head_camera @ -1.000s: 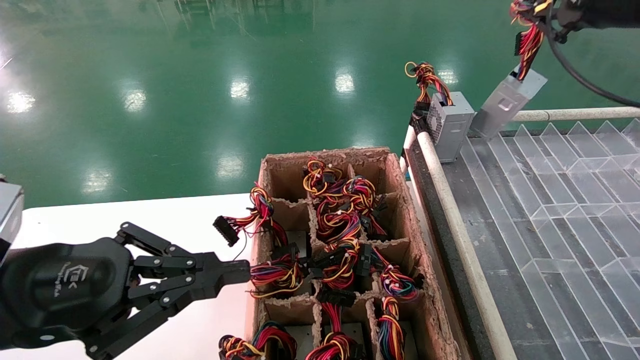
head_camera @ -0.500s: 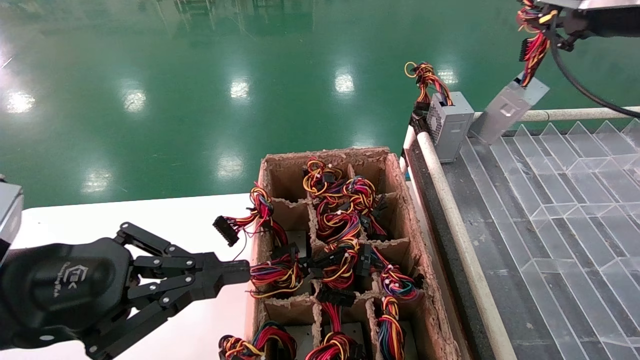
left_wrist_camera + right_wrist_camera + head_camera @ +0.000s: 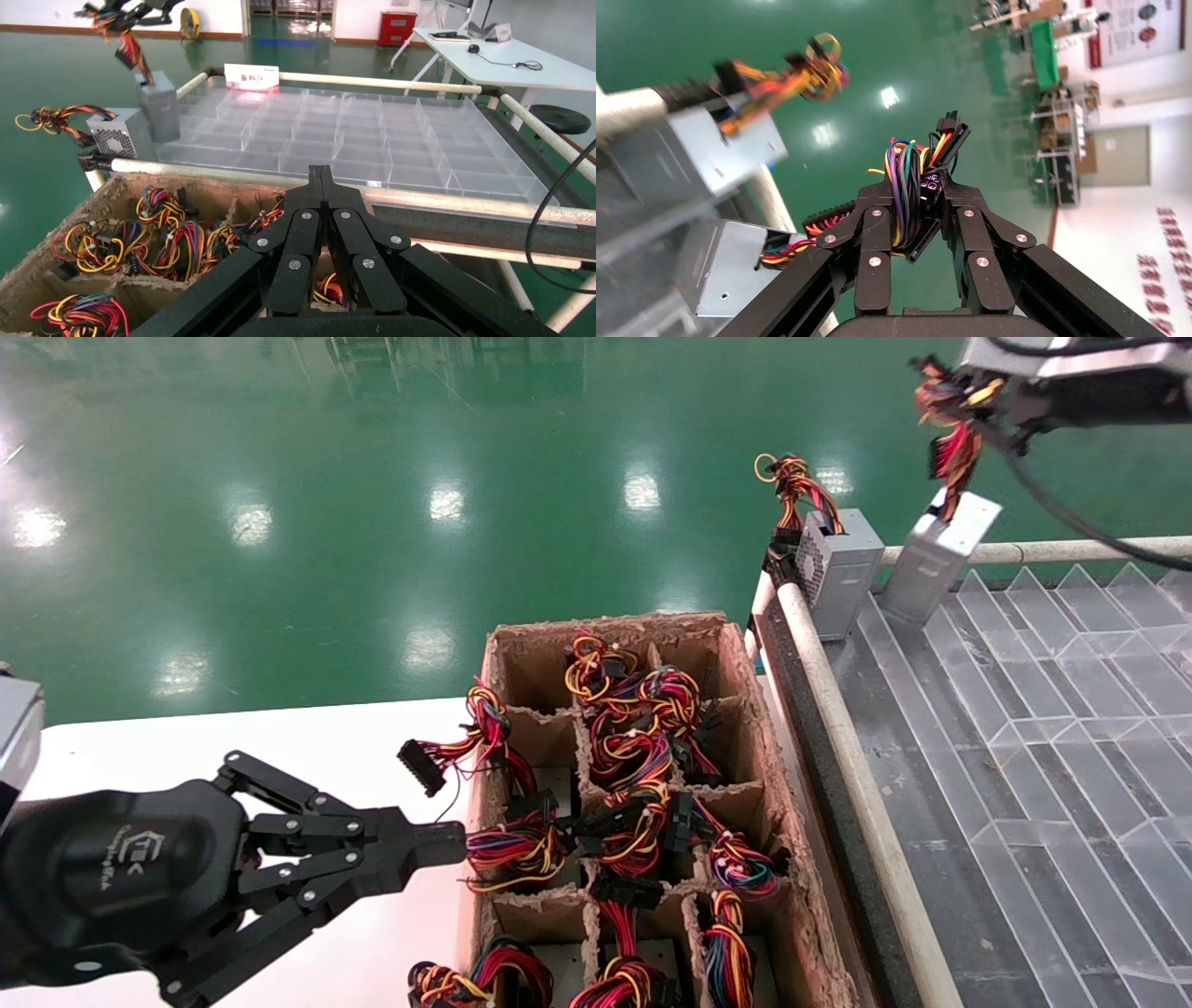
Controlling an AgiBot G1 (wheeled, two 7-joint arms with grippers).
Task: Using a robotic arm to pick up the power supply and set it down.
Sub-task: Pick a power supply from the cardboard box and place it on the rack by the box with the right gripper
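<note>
The power supply (image 3: 941, 556) is a plain grey metal box hanging almost upright from its red, yellow and black wires. Its lower end is at the far corner of the clear divided tray (image 3: 1024, 710). My right gripper (image 3: 964, 395), at the top right of the head view, is shut on that wire bundle above the box. In the right wrist view the wires run between the fingers of the right gripper (image 3: 916, 193), and the power supply (image 3: 726, 263) hangs below. It also shows in the left wrist view, where the power supply (image 3: 160, 105) stands far off. My left gripper (image 3: 452, 845) is parked shut beside the cardboard box.
A second grey box with a vent face (image 3: 838, 570) stands just left of the power supply at the tray corner. A cardboard box (image 3: 745, 728) with cells full of wire bundles sits on the white table (image 3: 279, 738). White rails edge the tray.
My right gripper has moved left with the wire bundle. The power supply has swung a little more upright. The left arm has not moved.
</note>
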